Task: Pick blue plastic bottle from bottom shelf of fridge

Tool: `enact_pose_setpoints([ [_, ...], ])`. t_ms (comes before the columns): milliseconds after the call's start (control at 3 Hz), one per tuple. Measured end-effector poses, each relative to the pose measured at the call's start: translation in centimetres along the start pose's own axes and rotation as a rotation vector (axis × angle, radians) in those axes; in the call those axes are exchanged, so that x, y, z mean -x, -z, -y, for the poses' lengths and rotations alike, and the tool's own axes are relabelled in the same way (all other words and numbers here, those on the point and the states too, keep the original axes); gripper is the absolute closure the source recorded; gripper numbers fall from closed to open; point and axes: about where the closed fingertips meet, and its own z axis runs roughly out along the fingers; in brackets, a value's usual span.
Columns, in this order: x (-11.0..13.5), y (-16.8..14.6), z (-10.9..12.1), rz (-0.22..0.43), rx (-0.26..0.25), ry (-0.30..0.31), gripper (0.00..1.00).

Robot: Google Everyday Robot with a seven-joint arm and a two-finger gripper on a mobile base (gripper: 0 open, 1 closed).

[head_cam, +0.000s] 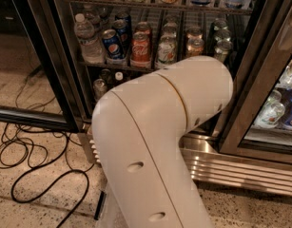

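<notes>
No sight of the gripper: it sits somewhere behind the big cream arm, which fills the middle of the view with its far end pointed into the fridge, so open, closed or holding something, I cannot tell. What the arm blocks matters, because it covers nearly all of the bottom shelf; only a small pocket shows, up and to the left of the arm's rounded top. In that pocket, there's the blue bottle, or the little that shows of it: a white cap on a dark neck, standing upright, the body cut off by the arm's edge, so label and colour are not readable here. Just left of it stands a darker bottle, and lower left again a silver can, both close against the arm's outline. Whether the gripper touches any of them is hidden. One rack above the arm, the row is plain to see: a clear water bottle at the left, then a blue cola can, a red cola can, and more cans running right. Below and right of the arm runs the ribbed steel base. Far right, a second glass door shows pale bottles, blurred. Off to the left, black cables loop over the speckled floor.
</notes>
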Motion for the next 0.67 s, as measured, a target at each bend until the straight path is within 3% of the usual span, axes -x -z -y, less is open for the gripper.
enact_pose_setpoints([
  [667,0.1,-0.2,2.1,-0.013,-0.044,-0.007,0.24],
])
